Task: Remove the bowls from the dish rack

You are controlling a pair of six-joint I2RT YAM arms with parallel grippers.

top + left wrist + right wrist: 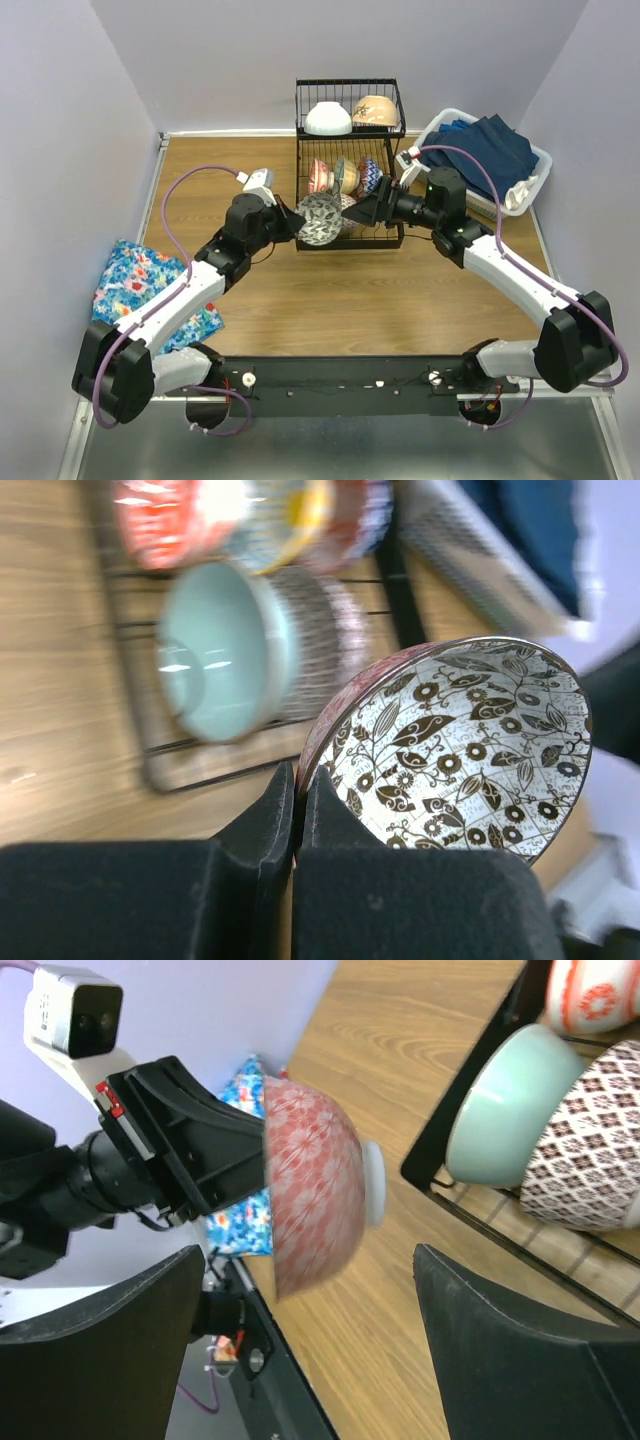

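Note:
My left gripper (298,780) is shut on the rim of a bowl (470,745) that is pink outside and white with dark flowers inside. It holds the bowl (320,218) on edge in front of the left end of the dish rack (350,243). My right gripper (310,1252) is open, its fingers (500,1340) standing wide either side of that pink bowl (315,1195) without touching it. In the lower tray stand a mint-green bowl (215,650) and several patterned bowls (345,176). A white bowl (328,118) and a beige bowl (375,110) sit in the raised basket.
A white plastic basket (532,158) of blue cloths stands right of the rack. A floral cloth (150,290) lies at the table's left edge. Purple walls close in on the left, back and right.

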